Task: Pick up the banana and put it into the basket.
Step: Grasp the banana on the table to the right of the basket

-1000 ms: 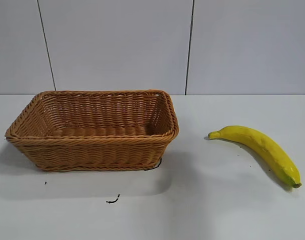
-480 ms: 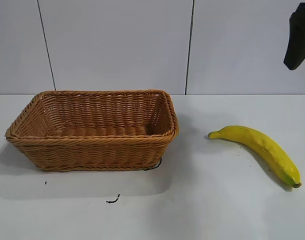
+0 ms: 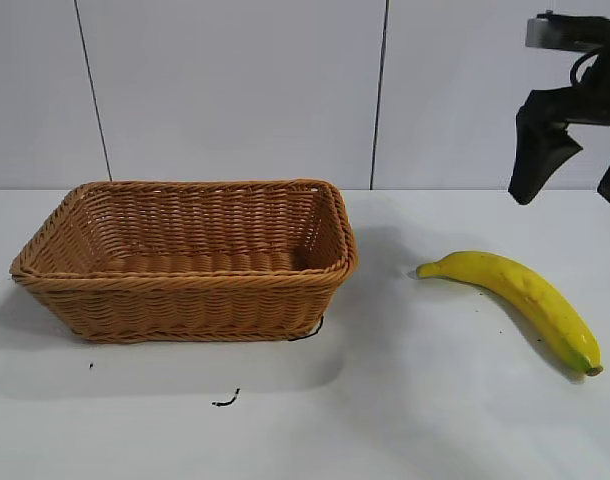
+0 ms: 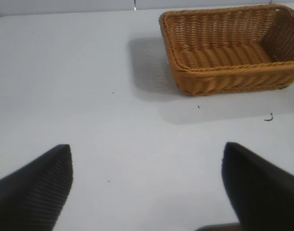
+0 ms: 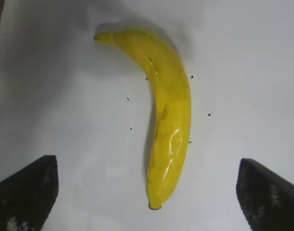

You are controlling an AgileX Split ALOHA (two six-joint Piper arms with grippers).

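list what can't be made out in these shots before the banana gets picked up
- Right hand, exterior view: open above the long curved yellow banana; one finger and the arm are cut off by the frame edge.
- Left hand, left wrist view: open; only two fingertips show.
- Rectangular light-brown wicker basket, exterior view: near wall hides part of its floor.
- Small dark mark on the white table: too small to identify.

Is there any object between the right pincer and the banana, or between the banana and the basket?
Nothing visible. The right pincer hangs open above the banana with only air between. Between the banana and the basket lies bare white table.
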